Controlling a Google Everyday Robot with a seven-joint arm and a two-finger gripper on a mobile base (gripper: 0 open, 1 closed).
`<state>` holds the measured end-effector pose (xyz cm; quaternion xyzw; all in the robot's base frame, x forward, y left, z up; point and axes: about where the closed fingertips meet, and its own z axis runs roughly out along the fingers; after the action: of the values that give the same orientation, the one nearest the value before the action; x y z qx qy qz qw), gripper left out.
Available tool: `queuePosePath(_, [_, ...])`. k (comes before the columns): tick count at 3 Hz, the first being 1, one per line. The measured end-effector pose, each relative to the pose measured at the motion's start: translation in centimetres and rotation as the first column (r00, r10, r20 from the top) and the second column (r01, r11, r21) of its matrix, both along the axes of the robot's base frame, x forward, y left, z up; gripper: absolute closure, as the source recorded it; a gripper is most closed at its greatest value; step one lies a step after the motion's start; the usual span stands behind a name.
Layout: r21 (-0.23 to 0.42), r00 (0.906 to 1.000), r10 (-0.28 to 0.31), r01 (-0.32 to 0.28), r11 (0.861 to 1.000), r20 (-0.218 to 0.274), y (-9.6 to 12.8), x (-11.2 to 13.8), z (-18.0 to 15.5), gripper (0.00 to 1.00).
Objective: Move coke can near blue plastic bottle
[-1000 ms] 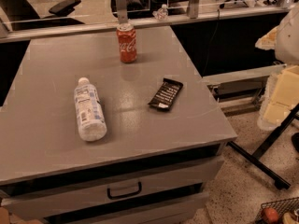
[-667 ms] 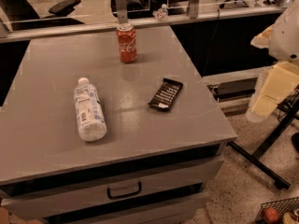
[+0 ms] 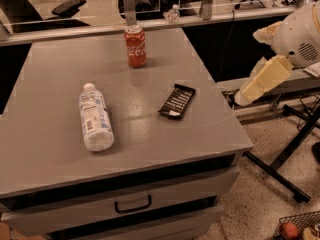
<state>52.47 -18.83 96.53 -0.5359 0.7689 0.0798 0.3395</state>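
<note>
The coke can [image 3: 135, 46] stands upright near the far edge of the grey table [image 3: 60, 149], red with white script and a silver top. The blue plastic bottle [image 3: 95, 117] lies on its side at the table's left-middle, white cap pointing away from me, well in front of and left of the can. My arm [image 3: 280, 59] shows at the right, off the table: a white round joint and cream gripper fingers slanting down-left toward the table's right edge. My gripper itself shows in this view.
A dark snack bar wrapper [image 3: 177, 101] lies right of the bottle, in front of the can. The table has a drawer with a handle [image 3: 133, 204]. A black stand's legs [image 3: 285, 154] cross the floor at right. A railing runs behind the table.
My arm has moved left, closer to the table's right edge. The can, bottle and wrapper have not moved.
</note>
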Motion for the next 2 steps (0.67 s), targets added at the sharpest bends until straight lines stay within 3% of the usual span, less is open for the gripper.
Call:
queuePosePath(1, [0.201, 0.9949, -0.004, -0.016, 0.98, 0.101, 1.4, 3.0, -0.7, 0.0])
queuePosePath(2, [0.267, 0.9859, -0.035, -0.01, 0.964, 0.163, 2.1, 4.4, 0.9, 0.0])
